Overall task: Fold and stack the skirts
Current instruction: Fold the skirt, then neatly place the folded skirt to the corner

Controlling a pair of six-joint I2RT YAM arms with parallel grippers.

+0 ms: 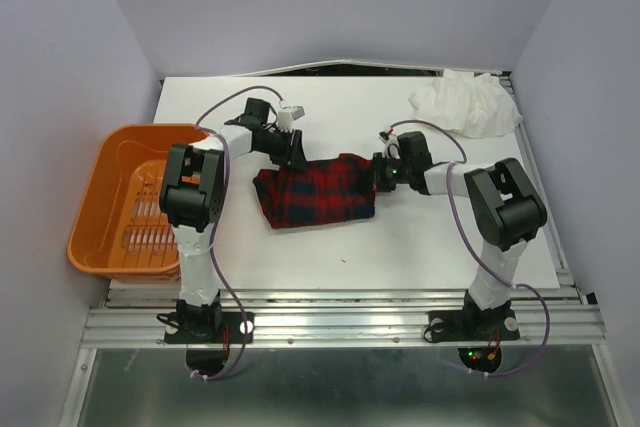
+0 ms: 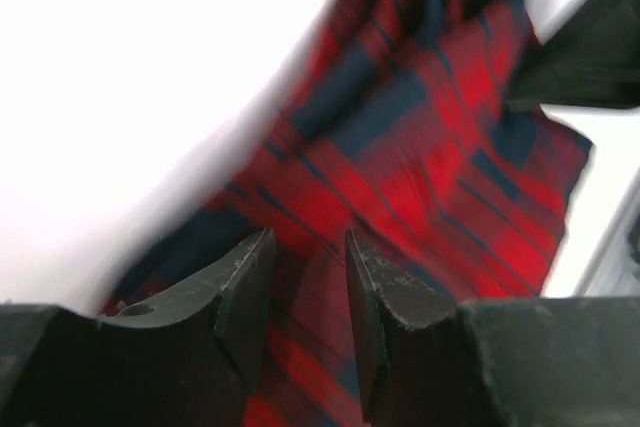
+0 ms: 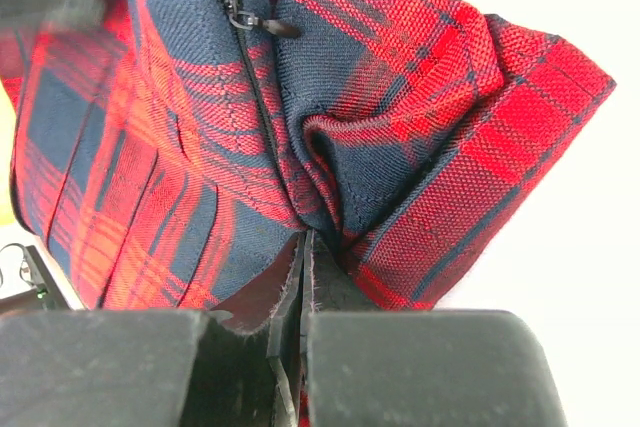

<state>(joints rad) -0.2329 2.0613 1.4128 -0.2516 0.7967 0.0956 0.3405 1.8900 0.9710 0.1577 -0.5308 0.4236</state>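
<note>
Okay, right gripper (image 3: pixel 303 244) first: the jaws are closed flat together and pinch a bunched fold of the plaid skirt (image 3: pixel 200 167) right at the tips. The zipper (image 3: pixel 245 57) sits just beyond the tips, slightly left. That bite looks shallow to me, so pull slow and low or the edge may slip out. Left gripper (image 2: pixel 307 244): the jaws stand partway apart and plaid fills the gap between the fingers (image 2: pixel 240 292). The view is blurred, though, so you cannot tell whether they pinch cloth or just hover over it. Confirm that bite before you move either arm. If it is empty, go down and take the edge layers cleanly, not a random lump. Ahead of the left jaws the skirt runs out diagonally to the right. From above it lies between the two grippers on the table (image 1: pixel 400 247), lumpy and not squared. I'd judge the step as spreading it or starting the fold, so tension both ends evenly. Lift only enough to clear the bulk, then lay the edge over in one pass. The white skirt (image 1: pixel 465 105) sits crumpled well beyond the right jaws at the far corner, so keep clear of it. The basket (image 1: pixel 100 162) is well off to the left of the left jaws and not in play.
</note>
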